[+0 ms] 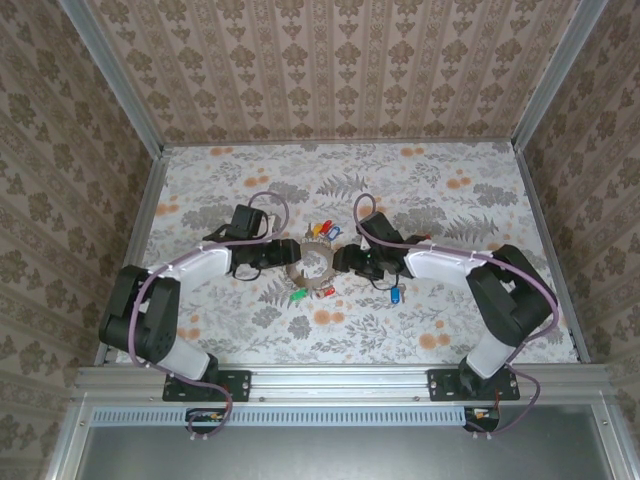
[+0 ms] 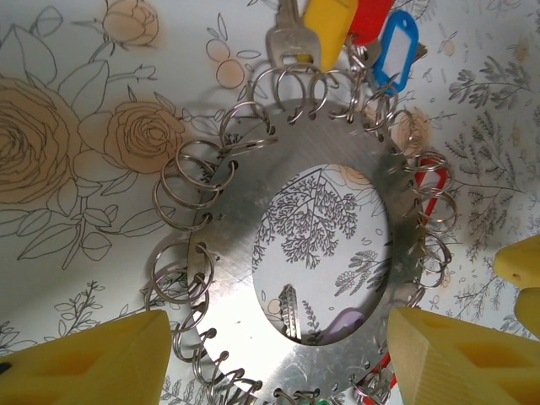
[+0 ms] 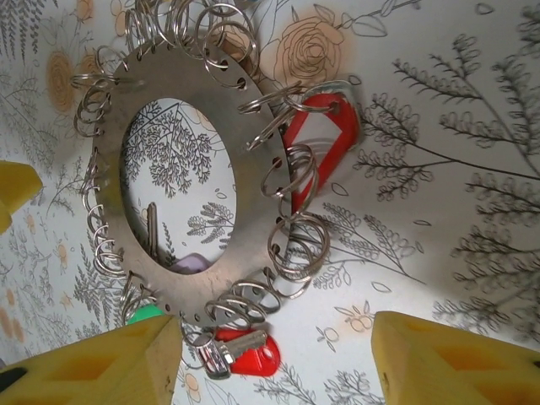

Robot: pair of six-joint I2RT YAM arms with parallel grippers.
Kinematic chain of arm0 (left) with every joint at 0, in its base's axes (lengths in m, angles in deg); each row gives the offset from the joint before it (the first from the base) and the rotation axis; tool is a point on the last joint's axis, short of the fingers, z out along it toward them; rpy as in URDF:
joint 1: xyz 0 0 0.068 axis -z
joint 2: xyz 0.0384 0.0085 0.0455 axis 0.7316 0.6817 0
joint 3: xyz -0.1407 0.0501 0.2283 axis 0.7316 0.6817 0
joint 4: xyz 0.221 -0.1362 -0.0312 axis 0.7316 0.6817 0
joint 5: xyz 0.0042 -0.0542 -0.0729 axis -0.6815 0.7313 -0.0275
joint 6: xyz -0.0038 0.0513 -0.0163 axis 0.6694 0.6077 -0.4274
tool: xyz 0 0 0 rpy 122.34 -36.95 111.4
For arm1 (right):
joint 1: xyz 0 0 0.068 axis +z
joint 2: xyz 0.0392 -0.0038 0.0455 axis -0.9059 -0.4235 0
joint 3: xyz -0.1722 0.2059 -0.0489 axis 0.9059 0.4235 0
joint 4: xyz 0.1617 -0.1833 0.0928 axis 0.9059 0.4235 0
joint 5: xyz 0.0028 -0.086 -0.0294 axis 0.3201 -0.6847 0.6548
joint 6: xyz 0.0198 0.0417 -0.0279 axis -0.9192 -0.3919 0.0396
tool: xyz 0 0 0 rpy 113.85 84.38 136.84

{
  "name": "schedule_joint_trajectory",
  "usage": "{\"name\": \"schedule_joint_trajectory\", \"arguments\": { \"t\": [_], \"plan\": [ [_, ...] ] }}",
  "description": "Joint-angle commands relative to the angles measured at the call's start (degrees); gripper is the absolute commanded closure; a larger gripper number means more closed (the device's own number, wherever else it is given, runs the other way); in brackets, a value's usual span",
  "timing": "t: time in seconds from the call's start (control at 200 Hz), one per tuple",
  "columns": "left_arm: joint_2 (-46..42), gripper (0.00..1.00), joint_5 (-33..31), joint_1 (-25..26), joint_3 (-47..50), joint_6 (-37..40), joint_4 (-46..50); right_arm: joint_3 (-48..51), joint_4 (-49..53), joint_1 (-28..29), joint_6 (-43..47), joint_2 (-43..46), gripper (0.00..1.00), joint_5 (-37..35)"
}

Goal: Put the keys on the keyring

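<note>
Approach stage: the keyring (image 2: 228, 295) lies flat on the table (image 1: 470, 200) between the left gripper (image 2: 277, 337) and the right gripper (image 3: 278, 337). Both have their fingers apart, with no evident grip. A blue-tagged key (image 1: 396, 296) lies loose near the right gripper. Next, probably, both grippers close on the keyring.

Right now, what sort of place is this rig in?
Probably a staged robot test booth, not a real room: wallpapered panels in aluminium framing, a floral-print tabletop, and a left arm and right arm bolted to a rail at its near edge.
</note>
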Motion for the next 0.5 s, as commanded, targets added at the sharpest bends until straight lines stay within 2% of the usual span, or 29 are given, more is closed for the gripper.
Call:
{"name": "schedule_joint_trajectory", "arguments": {
  "t": [0.0,0.345,0.495],
  "plan": [
    [1.2,0.32,0.2,0.0,0.6,-0.5,0.4,-2.4,-0.8,0.1,-0.9,-2.4,0.39,1.2],
    [5.3,0.4,3.0,0.3,-0.1,-0.7,-1.2,-6.2,-2.1,0.1,1.1,-8.3,0.45,4.0],
    [6.9,0.44,3.4,0.9,-0.9,-0.2,-1.2,-7.0,-1.7,0.0,1.4,-10.0,0.46,2.4]
  ]
}}
